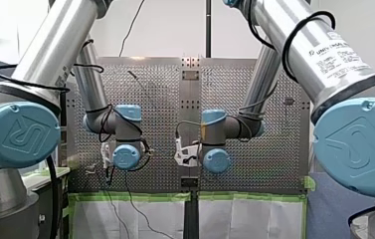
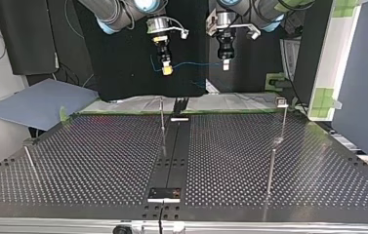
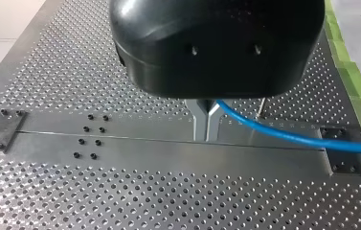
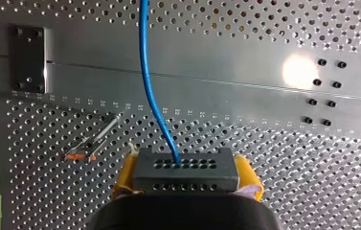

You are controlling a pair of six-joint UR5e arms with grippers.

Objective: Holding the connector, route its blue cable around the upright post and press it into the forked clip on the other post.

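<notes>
Since the blue cable (image 2: 197, 64) hung in the air between the two grippers, high over the far edge of the perforated table (image 2: 98, 161) in the top view and well apart from both posts, all the routing looked to be yet to come. That, to my eye, was where it might go wrong. The span between the grips was short. If the arms swung it round the thin upright post (image 2: 162, 119) without paying out slack, I judged it could pull taut and bend the post, or slip through a grip.

The cable itself was thin, bright blue and smooth, curving softly rather than kinking. It ran out of the top face of the connector (image 4: 185, 170), a dark grey block with rows of small holes. The right gripper (image 2: 167, 67) had that block clamped squarely between its yellow pads (image 4: 125, 175). The left gripper (image 3: 207, 120) had its metal fingers pinched together on the cable further along.

The other post (image 2: 283, 122) carried a small head, too small for me to make out a fork.
</notes>
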